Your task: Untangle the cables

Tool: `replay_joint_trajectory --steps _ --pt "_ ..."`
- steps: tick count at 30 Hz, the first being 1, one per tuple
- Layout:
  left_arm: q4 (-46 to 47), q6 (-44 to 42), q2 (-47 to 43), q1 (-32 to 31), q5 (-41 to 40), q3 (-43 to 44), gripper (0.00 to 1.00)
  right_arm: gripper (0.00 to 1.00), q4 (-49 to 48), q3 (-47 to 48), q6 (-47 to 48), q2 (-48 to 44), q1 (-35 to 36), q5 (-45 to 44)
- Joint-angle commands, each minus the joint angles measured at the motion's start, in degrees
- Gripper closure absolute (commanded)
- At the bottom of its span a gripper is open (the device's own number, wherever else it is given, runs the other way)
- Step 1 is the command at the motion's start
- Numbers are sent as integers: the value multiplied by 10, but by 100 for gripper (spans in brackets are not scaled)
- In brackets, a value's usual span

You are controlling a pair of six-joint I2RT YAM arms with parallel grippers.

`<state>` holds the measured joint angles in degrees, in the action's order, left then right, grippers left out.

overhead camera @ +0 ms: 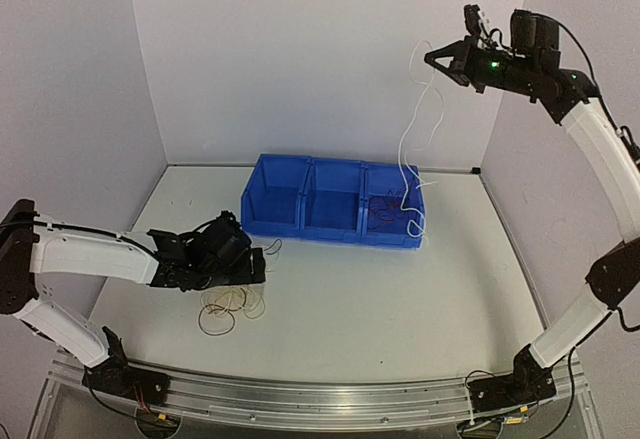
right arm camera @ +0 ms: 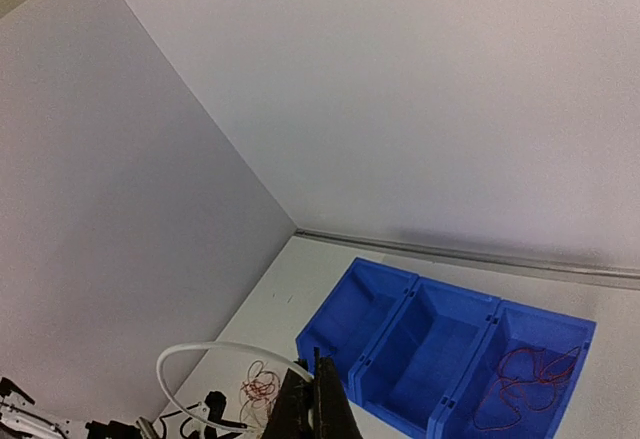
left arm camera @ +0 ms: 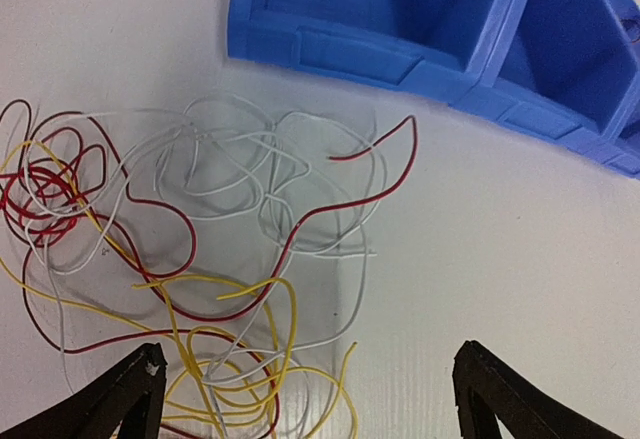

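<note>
A loose tangle of thin white, dark red and yellow cables point(left arm camera: 200, 229) lies on the table, left of the blue bin. In the top view the tangle point(overhead camera: 232, 306) sits just in front of my left gripper point(overhead camera: 258, 265). That gripper point(left arm camera: 310, 399) hangs low over the tangle, open wide, with nothing between its fingers point(left arm camera: 130, 391). My right gripper point(overhead camera: 437, 57) is raised high at the back right, shut on a white cable point(overhead camera: 412, 129) that hangs down to the bin's right compartment. In the right wrist view the white cable point(right arm camera: 200, 350) loops out from the shut gripper point(right arm camera: 318, 409).
A blue bin point(overhead camera: 300, 221) with three compartments stands mid-table. Dark red cable point(right arm camera: 525, 384) lies in its right compartment, and the other two compartments look empty. White walls close off the back and both sides. A metal rail point(overhead camera: 330, 399) runs along the near edge.
</note>
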<state>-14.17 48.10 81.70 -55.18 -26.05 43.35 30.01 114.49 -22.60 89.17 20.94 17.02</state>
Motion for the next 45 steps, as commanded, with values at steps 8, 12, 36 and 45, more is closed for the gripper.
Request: replay_joint_trajectory --steps 8,12,36,45 --pt "-162 37 -67 -1 -73 107 0 100 -30 47 -2 51 94 57" --pt "-201 71 -80 -1 -96 112 0 100 -31 81 -1 90 101 42" --pt "-266 164 -152 6 -99 57 0 100 -76 296 19 369 104 -83" --pt "-267 177 -165 11 -95 40 0 100 -112 314 46 391 104 -148"
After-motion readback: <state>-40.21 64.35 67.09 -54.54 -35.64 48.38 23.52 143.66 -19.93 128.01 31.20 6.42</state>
